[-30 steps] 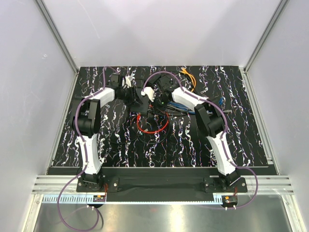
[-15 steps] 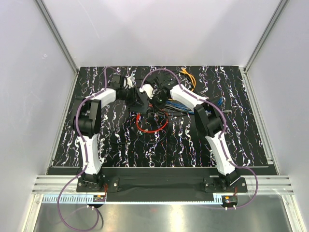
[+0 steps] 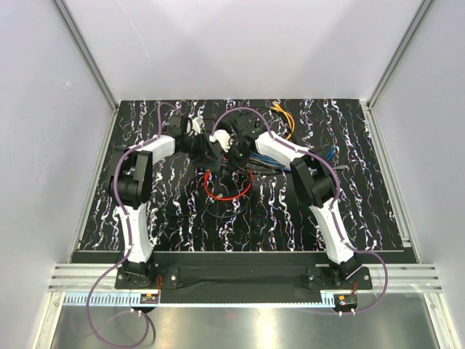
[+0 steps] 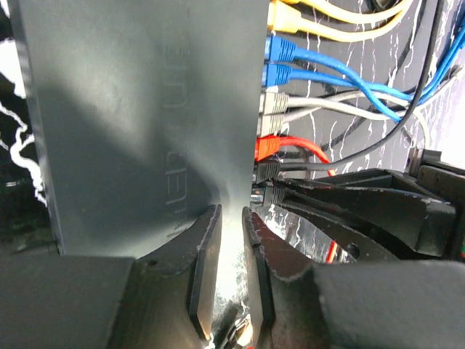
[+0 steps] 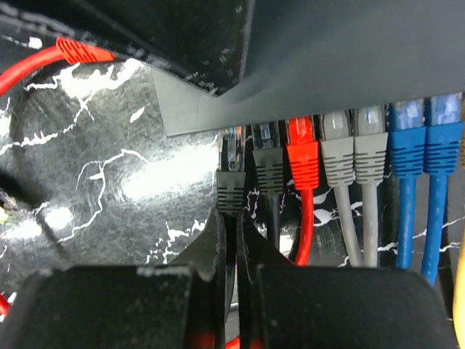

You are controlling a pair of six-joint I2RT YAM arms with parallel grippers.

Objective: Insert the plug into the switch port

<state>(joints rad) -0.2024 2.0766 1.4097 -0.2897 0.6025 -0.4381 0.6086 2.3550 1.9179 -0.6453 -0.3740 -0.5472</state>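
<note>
Advancing, right gripper (image 5: 229, 218), clenched on plug (image 5: 231, 182) tail, has reached switch (image 5: 349, 65) end port; seating apparently incomplete; left gripper (image 4: 227, 218) grip indeterminate.

"What did the table (image 3: 363, 203) look like?"
"Black, streaked with white."
"What lay on it?"
"A red cable (image 5: 81, 51) looped near the middle. Yellow cables (image 3: 282, 115) lay at the far edge, blue cables (image 3: 330, 153) farther right."
"And the switch (image 4: 145, 109)?"
"Couldn't tell whether it rested there."

At far table (image 3: 363, 182) centre, left pincer (image 3: 207, 147) and right pincer (image 3: 231, 142) close together beside red cable loop (image 3: 229, 190).
</note>
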